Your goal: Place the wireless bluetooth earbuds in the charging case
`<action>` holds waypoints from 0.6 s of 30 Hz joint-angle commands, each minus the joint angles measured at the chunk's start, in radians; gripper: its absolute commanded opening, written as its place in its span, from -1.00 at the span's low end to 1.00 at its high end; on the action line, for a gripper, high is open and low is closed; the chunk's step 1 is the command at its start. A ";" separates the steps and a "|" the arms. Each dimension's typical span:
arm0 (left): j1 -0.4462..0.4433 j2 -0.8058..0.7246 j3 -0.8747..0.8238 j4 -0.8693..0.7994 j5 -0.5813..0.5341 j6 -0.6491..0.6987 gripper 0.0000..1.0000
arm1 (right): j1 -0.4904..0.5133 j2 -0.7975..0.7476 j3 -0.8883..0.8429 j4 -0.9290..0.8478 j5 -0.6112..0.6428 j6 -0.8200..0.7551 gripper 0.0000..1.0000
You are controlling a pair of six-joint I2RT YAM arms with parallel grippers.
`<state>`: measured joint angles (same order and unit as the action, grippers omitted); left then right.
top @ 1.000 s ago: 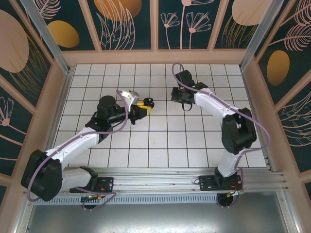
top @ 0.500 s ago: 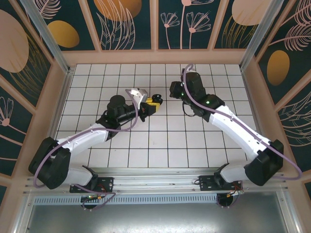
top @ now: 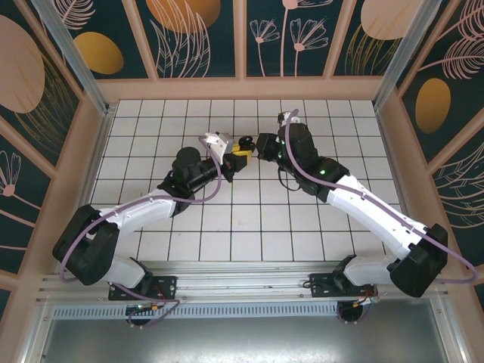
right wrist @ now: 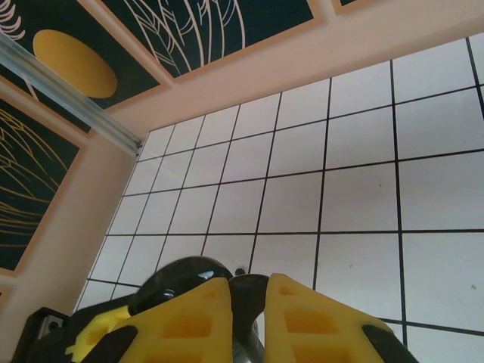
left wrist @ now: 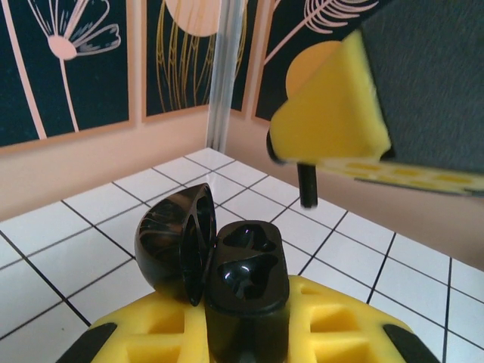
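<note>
The left fingers (left wrist: 151, 333) are clamped on the black case (left wrist: 246, 302), one yellow pad on each side. The right fingers (right wrist: 189, 321) are drawn almost together, pinching a small black earbud (left wrist: 306, 185). In the top view both meet above the white tiled table (top: 249, 227), toward 12 o'clock of its middle. In the left wrist view the case sits upright with its lid (left wrist: 172, 242) swung open to 9 o'clock and two wells showing. The earbud's stem hangs at 1 o'clock of the case, apart from it.
</note>
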<state>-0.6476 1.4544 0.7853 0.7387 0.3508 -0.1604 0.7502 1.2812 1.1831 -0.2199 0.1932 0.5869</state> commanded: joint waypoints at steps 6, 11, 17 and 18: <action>-0.013 -0.003 -0.009 0.071 -0.016 0.039 -1.00 | 0.027 -0.022 -0.008 0.057 0.001 0.011 -0.75; -0.018 -0.001 -0.011 0.069 -0.013 0.045 -1.00 | 0.034 -0.026 0.015 0.050 0.009 0.002 -0.75; -0.022 -0.005 -0.015 0.050 -0.023 0.068 -1.00 | 0.044 -0.012 0.034 0.049 0.015 -0.009 -0.75; -0.022 -0.006 -0.017 0.050 -0.022 0.070 -1.00 | 0.046 -0.006 0.038 0.046 0.015 -0.010 -0.75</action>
<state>-0.6636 1.4540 0.7834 0.7589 0.3332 -0.1192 0.7841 1.2816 1.1801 -0.2050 0.1913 0.5854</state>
